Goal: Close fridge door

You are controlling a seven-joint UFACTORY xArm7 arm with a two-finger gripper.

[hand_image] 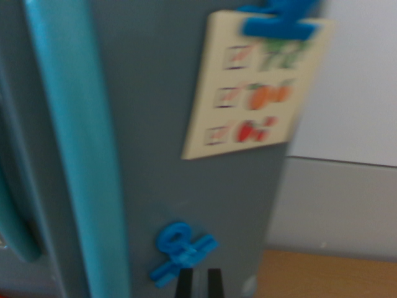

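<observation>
**Facing the grey fridge door at close range**

Filling most of the wrist view, the grey fridge door [161,186] stands very near the camera and leans a little in the frame. The whole picture is blurred. A long turquoise handle [77,155] runs down the door on the wrist view's left, from the top edge to the bottom. Left of it a second turquoise curved piece [15,217] shows beside a darker grey surface; what it belongs to cannot be told.

A cream checklist card [257,87] hangs on the upper part of the door, with three ticked boxes and small pictures in green, orange and red. A blue clip [279,22] holds its top edge. Lower down, a blue magnet [181,251] sits on the door.

The gripper [198,282] shows only as two dark fingertips at the bottom edge, close together with a narrow gap, holding nothing. They lie just below the blue magnet; contact with the door cannot be told.

On the wrist view's right, a pale wall [353,93] and a brown floor [329,276] appear behind the door's edge.
</observation>
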